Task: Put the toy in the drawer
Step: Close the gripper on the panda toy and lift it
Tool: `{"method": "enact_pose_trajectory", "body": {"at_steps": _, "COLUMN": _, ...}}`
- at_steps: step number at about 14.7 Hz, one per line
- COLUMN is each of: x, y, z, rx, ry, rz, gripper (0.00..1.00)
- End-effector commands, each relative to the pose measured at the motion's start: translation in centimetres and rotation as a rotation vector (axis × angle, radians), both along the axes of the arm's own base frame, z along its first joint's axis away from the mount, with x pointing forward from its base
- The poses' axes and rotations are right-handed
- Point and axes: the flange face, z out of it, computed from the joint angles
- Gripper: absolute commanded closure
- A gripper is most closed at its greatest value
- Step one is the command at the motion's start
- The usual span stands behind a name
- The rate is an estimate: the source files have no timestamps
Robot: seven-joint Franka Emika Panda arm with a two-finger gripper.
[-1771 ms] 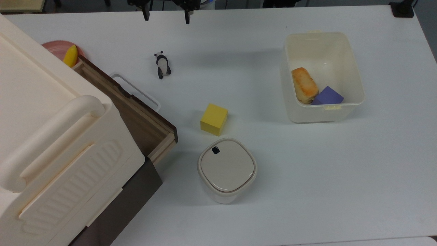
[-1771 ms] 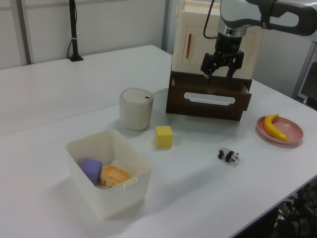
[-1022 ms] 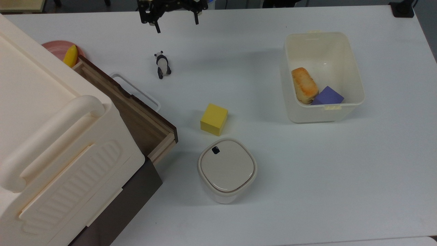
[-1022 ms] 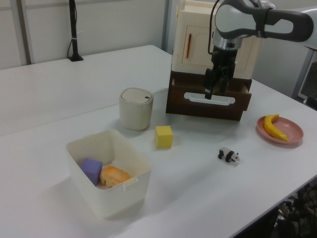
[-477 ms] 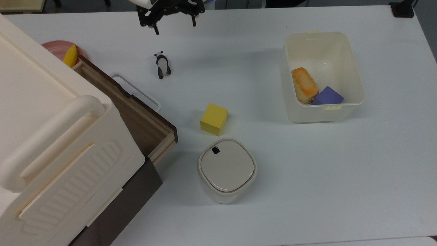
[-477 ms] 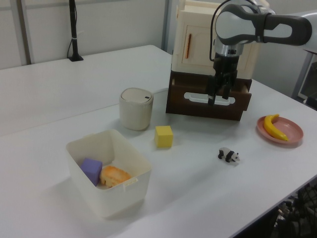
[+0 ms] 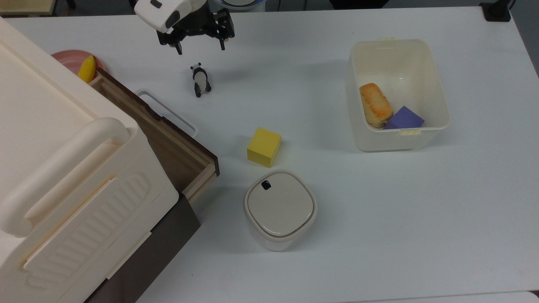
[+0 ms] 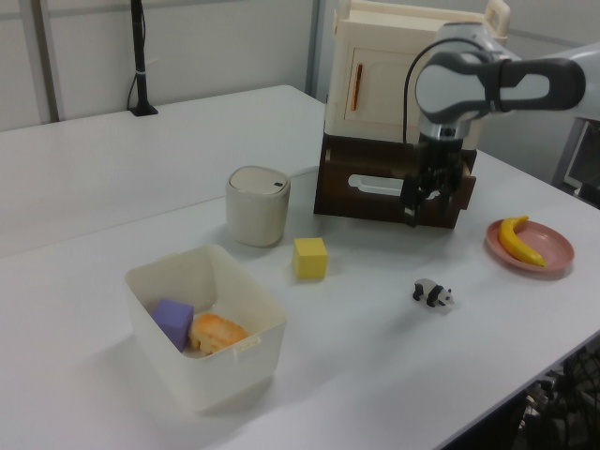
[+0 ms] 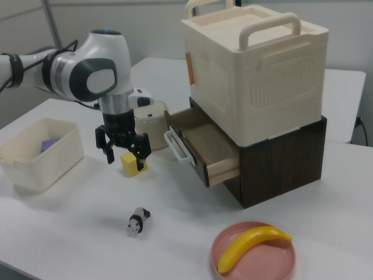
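Overhead, the claw (image 9: 123,154) hangs spread and empty above the toy (image 9: 137,221), which lies on the bare counter (image 7: 379,210) near the drawer (image 9: 204,146); the drawer stands pulled out. Such a tiny figure could, I think, squirt from the fingers if they close off-centre, or get knocked toward the plate (image 9: 274,265) with its banana (image 9: 250,245). White counter, pale walls behind.

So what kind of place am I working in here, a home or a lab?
Most likely a lab or test bench, not a home. A robot arm works over a plain white table set with props: a toy panda, a yellow cube and a fake banana on a plate.
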Motion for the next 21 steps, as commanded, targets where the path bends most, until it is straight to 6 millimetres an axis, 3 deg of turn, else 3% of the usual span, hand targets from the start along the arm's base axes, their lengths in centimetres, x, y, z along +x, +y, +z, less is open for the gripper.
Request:
{"method": "enact_pose_trajectory", "body": {"at_steps": 1, "x": -2.2, "y": 0.0, "z": -3.8, "rx": -0.061, "ry": -0.011, "rz": -0.07, "gripper": 0.0}}
{"method": "enact_pose_trajectory", "body": {"at_steps": 6, "x": -2.4, "y": -0.8, "z": -9.0, "rx": -0.107, "ry": 0.053, "rz": -0.054, "gripper": 0.0}}
{"method": "enact_pose_trajectory", "body": {"at_steps": 10, "x": -1.6, "y": -1.2, "z": -10.5, "rx": -0.124, "ry": 0.038, "rz": -0.043, "gripper": 0.0}}
{"method": "enact_pose_trajectory", "body": {"at_steps": 18, "x": -1.1, "y": -1.3, "z": -16.0, "rx": -0.145, "ry": 0.12, "rz": -0.012, "gripper": 0.0}}
{"method": "enact_pose_trajectory", "body": {"at_steps": 19, "x": -1.2, "y": -1.4, "z": -16.2, "rx": -0.163, "ry": 0.126, "rz": 0.016, "gripper": 0.31}}
{"method": "enact_pose_trajectory", "body": {"at_steps": 20, "x": -1.2, "y": -1.5, "z": -16.2, "rx": -0.171, "ry": 0.131, "rz": 0.04, "gripper": 0.55}}
{"method": "enact_pose_trajectory", "body": {"at_steps": 21, "x": -1.3, "y": -1.6, "z": -16.1, "rx": -0.171, "ry": 0.136, "rz": 0.065, "gripper": 0.7}}
